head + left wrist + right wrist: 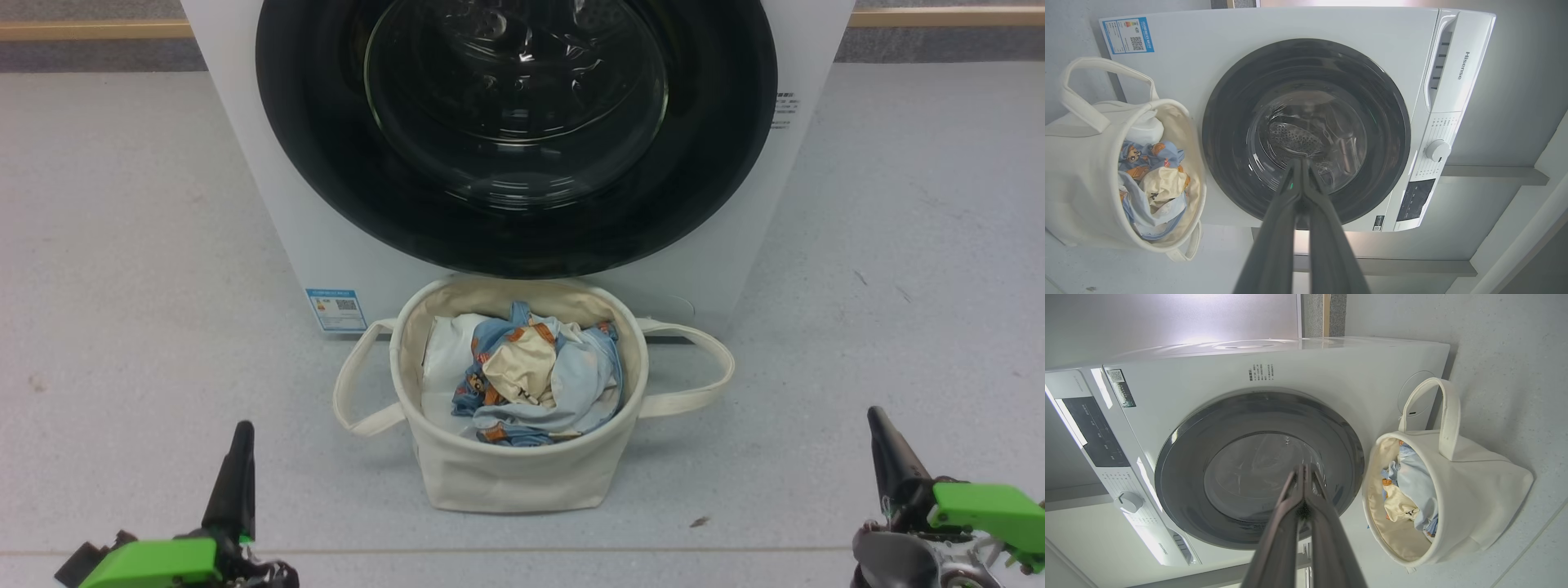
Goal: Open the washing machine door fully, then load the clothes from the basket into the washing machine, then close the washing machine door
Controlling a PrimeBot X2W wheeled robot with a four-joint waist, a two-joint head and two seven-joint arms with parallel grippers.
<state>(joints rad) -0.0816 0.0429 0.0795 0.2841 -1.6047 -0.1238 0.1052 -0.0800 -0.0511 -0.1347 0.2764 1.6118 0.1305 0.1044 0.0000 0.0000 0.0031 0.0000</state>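
**Door shut, basket full**

Left claw (242, 431) is seen low at left, fingers pressed together, nothing held. The basket (522, 482) is set on the floor (122, 327) just before the washing machine (269, 212), the clothes (531, 371) heaped inside. The washing machine door (326, 163) is seen closed. Right claw (875, 415), low right, is likewise closed, empty.

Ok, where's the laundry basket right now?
Head view, centre: the basket sits on the floor just in front of the washing machine, directly below its closed door, with the clothes inside.
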